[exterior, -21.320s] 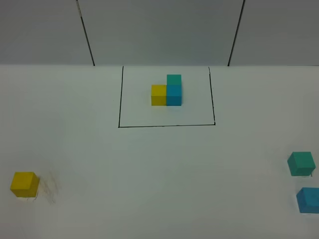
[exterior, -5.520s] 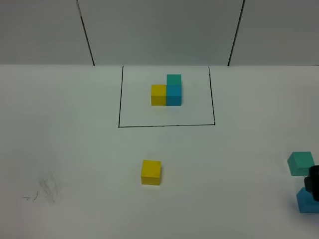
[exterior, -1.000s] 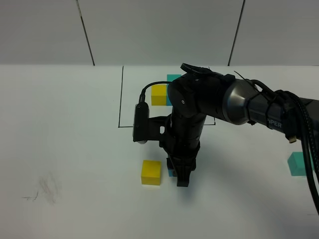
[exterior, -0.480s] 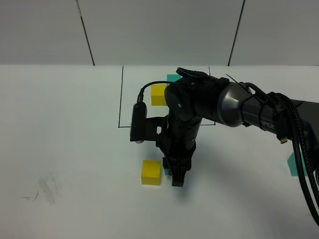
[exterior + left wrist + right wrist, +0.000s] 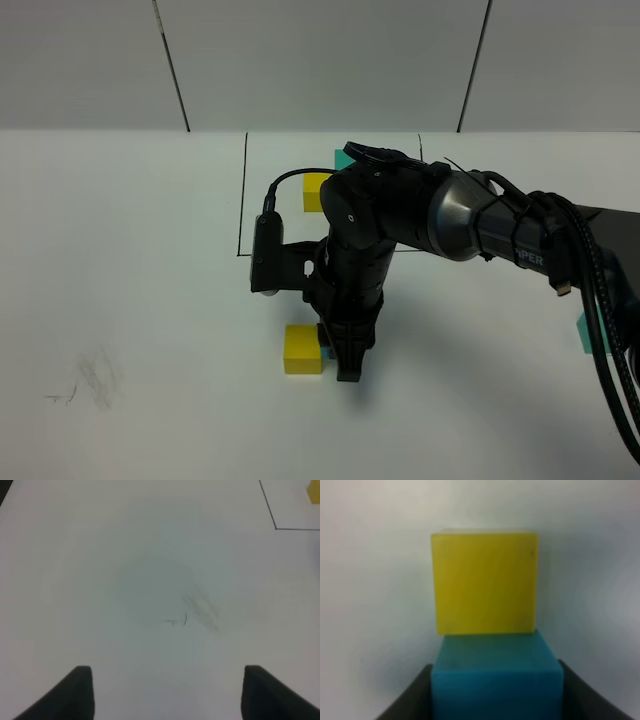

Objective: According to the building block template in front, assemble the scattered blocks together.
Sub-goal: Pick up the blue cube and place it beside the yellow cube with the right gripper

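Note:
My right gripper reaches across to the table's middle and is shut on the sky blue cube, mostly hidden behind its fingers. In the right wrist view the blue cube sits between the fingers, against one face of the loose yellow cube. The yellow cube rests on the table just left of the gripper. The loose teal-green cube shows at the far right, partly behind cables. The template's yellow and teal cubes peek out behind the arm; its blue cube is hidden. My left gripper is open and empty over bare table.
A black-lined square marks the template's place at the back. A faint scuff mark lies at the front left and shows in the left wrist view. The right arm's cables hang at the right edge.
My right gripper has moved left with the blue cube, closing the gap until the blue cube sits against the yellow cube. The yellow cube has moved from the front left to the table's middle.

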Available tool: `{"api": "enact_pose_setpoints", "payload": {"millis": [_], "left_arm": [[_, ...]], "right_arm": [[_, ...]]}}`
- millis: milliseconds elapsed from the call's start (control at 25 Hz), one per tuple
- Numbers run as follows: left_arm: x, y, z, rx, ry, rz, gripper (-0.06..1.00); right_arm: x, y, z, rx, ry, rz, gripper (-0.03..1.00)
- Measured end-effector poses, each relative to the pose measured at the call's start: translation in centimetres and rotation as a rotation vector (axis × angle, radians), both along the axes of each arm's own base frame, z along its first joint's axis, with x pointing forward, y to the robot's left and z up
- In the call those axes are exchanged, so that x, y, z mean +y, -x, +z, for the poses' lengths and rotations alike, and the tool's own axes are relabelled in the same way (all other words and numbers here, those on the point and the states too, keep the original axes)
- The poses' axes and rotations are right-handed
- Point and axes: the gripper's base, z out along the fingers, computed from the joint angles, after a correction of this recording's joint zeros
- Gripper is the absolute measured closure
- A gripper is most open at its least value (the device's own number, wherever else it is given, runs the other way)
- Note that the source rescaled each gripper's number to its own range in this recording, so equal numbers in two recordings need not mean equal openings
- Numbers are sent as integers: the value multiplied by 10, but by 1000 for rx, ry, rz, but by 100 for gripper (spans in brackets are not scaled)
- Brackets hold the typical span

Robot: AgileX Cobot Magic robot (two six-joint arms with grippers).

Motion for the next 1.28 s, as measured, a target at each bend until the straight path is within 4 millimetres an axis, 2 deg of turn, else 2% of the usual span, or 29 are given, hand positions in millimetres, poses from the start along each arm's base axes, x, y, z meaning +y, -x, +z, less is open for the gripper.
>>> {"api": "enact_pose_setpoints", "payload": {"millis": [880, 1280], "left_arm": [[0, 0, 0, 0, 0, 0, 53], [0, 0, 0, 0, 0, 0, 53]], "right_arm": [[6, -3, -32, 35, -1, -11, 96], [7, -3, -33, 35, -7, -13, 96]]}}
